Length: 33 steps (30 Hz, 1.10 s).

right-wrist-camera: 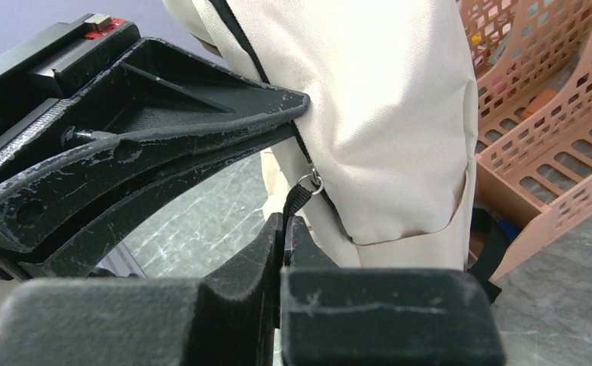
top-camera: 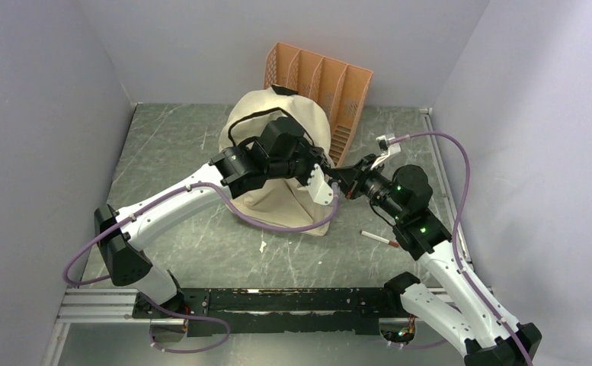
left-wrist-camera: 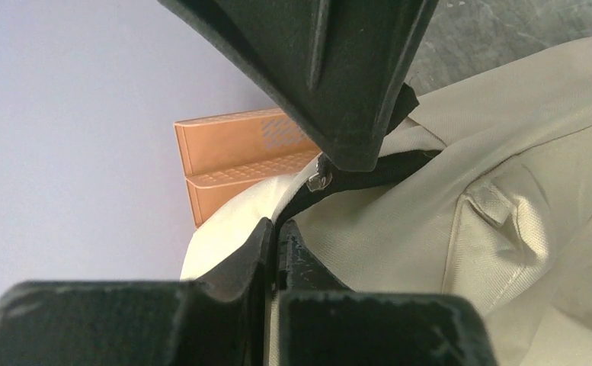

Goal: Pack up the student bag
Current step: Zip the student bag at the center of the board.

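two sets of jaws clamped on student bag (top-camera: pixel 275 203) zipper pull and fabric edge; grey marbled table (top-camera: pixel 178 145), lilac walls (top-camera: pixel 49 76).

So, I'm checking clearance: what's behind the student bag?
An orange file organizer stands right behind the student bag. The bag covers its lower near part, so whether they touch is hidden.

You have a soft cream fabric backpack (top-camera: pixel 285 204) with black zip pulls (right-wrist-camera: pixel 296 200) on silver rings (right-wrist-camera: pixel 313 181), an orange lattice-patterned plastic file organizer (top-camera: pixel 331 84), a grey-green marbled tabletop (top-camera: pixel 178 145) veined white, lilac cables (top-camera: pixel 464 164), and a white pen (top-camera: pixel 379 239) tipped red.
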Each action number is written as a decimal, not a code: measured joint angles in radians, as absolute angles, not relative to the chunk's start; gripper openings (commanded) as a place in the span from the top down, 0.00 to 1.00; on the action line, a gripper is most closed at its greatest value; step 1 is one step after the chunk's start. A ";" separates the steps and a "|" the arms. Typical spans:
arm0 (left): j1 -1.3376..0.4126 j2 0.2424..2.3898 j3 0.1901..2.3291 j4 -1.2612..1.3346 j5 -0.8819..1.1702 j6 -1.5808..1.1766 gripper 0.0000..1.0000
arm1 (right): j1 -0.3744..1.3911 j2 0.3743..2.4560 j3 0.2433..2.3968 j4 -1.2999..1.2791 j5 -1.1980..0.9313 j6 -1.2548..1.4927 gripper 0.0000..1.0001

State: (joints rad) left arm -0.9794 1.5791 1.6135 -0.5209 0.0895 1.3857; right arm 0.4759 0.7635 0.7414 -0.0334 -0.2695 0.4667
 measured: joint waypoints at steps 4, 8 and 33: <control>-0.981 1.579 1.613 -0.511 0.080 1.372 0.95 | 0.475 0.764 0.741 -0.034 -0.270 0.467 1.00; -0.983 1.579 1.613 -0.498 0.069 1.343 0.95 | 0.474 0.764 0.724 -0.030 -0.273 0.472 1.00; -0.996 1.583 1.599 -0.464 -0.024 1.214 0.95 | 0.471 0.736 0.516 -0.007 -0.294 0.605 0.86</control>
